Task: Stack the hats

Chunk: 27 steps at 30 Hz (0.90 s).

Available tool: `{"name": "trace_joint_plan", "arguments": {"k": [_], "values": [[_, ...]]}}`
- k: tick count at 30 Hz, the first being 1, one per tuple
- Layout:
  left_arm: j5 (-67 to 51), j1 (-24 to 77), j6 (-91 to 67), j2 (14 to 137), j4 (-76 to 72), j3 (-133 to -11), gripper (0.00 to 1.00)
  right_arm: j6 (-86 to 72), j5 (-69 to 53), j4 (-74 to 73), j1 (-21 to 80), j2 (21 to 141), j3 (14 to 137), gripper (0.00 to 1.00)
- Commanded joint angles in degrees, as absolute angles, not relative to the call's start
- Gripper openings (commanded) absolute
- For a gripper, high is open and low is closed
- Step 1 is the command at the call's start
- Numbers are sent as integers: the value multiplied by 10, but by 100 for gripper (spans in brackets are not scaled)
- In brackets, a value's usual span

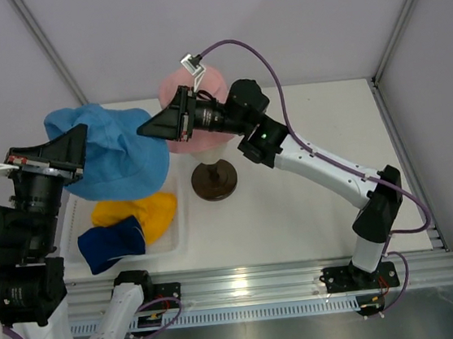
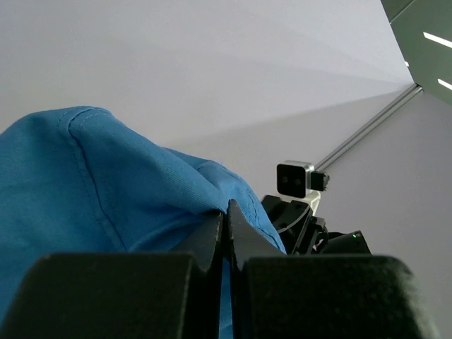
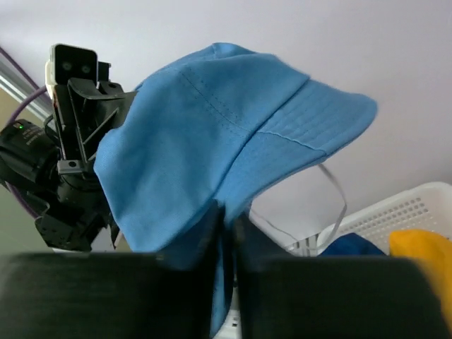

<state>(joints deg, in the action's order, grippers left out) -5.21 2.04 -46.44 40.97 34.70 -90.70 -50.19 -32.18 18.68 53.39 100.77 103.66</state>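
Observation:
A light blue hat [image 1: 119, 157] hangs in the air over the tray, stretched between both grippers. My left gripper [image 1: 82, 135] is shut on its left brim; blue fabric [image 2: 85, 183] runs between the closed jaws of that gripper [image 2: 227, 209]. At the hat's right edge, my right gripper [image 1: 143, 130] has its jaws pressed together on the brim [image 3: 212, 127], as the right wrist view shows around the gripper [image 3: 229, 220]. A pink hat [image 1: 173, 90] sits on the head form behind the right gripper. The yellow hat [image 1: 141, 212] and the navy hat [image 1: 110, 242] lie in the tray.
The white tray [image 1: 180, 228] sits at the front left, below the held hat. The head form's dark round base [image 1: 214, 181] stands just right of the tray. The right arm [image 1: 324, 162] reaches across from the front right. Enclosure walls close off the back and right.

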Motion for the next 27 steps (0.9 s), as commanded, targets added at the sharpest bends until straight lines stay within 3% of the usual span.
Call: {"name": "trace_joint_plan", "arguments": {"k": [1, 2, 8, 12, 19, 27], "values": [[-74, 16, -470, 429, 306, -909, 1, -482, -318, 189, 536, 1001, 1084, 4], [-76, 16, -469, 437, 303, -911, 1, -469, -311, 160, 534, 998, 1105, 0], [-111, 15, -464, 497, 279, -958, 1, -354, -237, 19, 515, 1013, 1226, 0], [-142, 15, -465, 547, 259, -995, 1, -354, -230, 4, 474, 1013, 1246, 0], [-218, 19, -463, 645, 226, -1035, 1, -399, -232, 35, 392, 966, 1161, 0], [-187, 80, -411, 743, 267, -1108, 1, -430, -214, 81, 352, 926, 1060, 0]]}}
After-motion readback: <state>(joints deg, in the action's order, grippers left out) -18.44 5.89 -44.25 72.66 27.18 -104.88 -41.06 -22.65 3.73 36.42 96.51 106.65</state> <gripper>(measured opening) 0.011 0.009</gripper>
